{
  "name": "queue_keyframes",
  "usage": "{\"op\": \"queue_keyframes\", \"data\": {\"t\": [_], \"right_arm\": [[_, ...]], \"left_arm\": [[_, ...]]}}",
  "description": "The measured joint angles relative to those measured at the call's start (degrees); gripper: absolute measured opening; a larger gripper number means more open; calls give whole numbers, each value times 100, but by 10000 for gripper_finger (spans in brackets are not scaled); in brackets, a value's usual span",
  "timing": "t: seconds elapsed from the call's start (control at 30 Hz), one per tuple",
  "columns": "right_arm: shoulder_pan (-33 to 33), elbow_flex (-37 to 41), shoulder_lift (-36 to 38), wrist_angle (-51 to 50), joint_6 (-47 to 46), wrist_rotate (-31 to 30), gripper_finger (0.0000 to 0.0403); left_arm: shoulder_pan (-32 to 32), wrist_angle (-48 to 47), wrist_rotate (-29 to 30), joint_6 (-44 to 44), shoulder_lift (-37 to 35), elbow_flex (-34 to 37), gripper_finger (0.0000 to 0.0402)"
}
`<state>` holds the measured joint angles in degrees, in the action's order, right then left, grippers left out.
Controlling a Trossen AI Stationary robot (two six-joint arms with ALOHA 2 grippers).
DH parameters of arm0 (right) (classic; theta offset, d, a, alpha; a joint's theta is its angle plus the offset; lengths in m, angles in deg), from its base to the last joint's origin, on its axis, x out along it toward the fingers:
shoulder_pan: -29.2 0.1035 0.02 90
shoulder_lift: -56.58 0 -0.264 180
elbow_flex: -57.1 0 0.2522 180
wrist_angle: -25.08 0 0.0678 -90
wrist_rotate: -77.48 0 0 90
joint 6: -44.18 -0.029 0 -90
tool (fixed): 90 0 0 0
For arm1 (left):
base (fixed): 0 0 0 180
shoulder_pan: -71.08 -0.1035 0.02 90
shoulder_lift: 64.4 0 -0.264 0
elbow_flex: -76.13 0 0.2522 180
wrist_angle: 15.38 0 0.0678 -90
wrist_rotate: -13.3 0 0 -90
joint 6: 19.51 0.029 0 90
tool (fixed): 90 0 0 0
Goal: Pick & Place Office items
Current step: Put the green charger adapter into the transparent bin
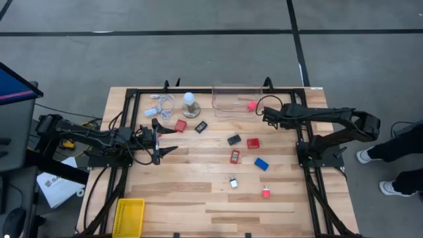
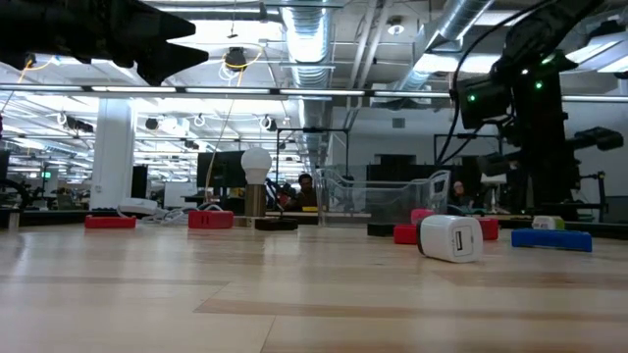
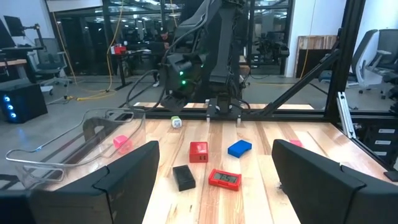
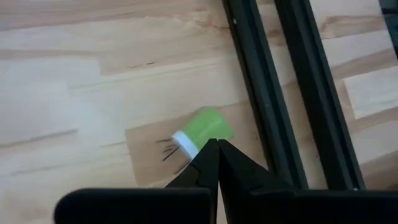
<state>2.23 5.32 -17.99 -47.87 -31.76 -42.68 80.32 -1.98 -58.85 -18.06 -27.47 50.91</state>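
High view, left arm: the left gripper [image 1: 160, 141] hovers over the table's left half with its fingers spread wide and nothing between them.
High view, right arm: the right gripper [image 1: 266, 114] is pinched together and empty, just beside the clear bin [image 1: 236, 88], where a pink block [image 1: 252, 106] sits.
High view, items: red blocks [image 1: 253, 143], a black block [image 1: 234, 139] and a blue block [image 1: 261, 163] are scattered mid-table; the yellow bin [image 1: 129, 217] sits at the near left corner.
Low view: a white block [image 2: 450, 237] lies closest (on its side); the bulb [image 2: 256, 163] stands farther back.
Left wrist view: past the parted fingers [image 3: 127, 172] lie a black block [image 3: 183, 177] and a red framed block [image 3: 224, 178], well apart from the jaws.
Right wrist view: closed fingertips [image 4: 217, 149] point at a green-and-white block [image 4: 200, 130] beside the black rail [image 4: 267, 93].
Step in hand: looks like a fresh pick is being lined up.
Doing it well: the right jaws must open before descending, straddle the green block squarely, and stay clear of the rail.
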Motion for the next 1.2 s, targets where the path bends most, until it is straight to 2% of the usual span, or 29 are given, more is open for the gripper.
{"op": "queue_keyframes", "data": {"t": [0.23, 0.5, 0.77, 0.97, 1.1, 1.2], "right_arm": [[-222, 274, 0, 242, 116, -19, 0], [-403, 458, 0, 1063, 449, -127, 0], [-422, 494, -205, 1119, 533, -66, 0], [-7, 821, -245, 1733, 357, 337, 0], [660, 951, -240, 1781, -143, 440, 0], [1311, 917, -206, 1780, -586, 300, 0]], "left_arm": [[0, -4, 13, 0, -2, 0, 310], [0, -7, 11, -2, 0, 0, 310], [2, -12, 9, -2, -1, 0, 310], [2, -13, 6, -22, 0, 0, 310], [2, -13, 2, -22, -2, 0, 310], [2, -13, 2, -23, 0, 0, 310]]}}
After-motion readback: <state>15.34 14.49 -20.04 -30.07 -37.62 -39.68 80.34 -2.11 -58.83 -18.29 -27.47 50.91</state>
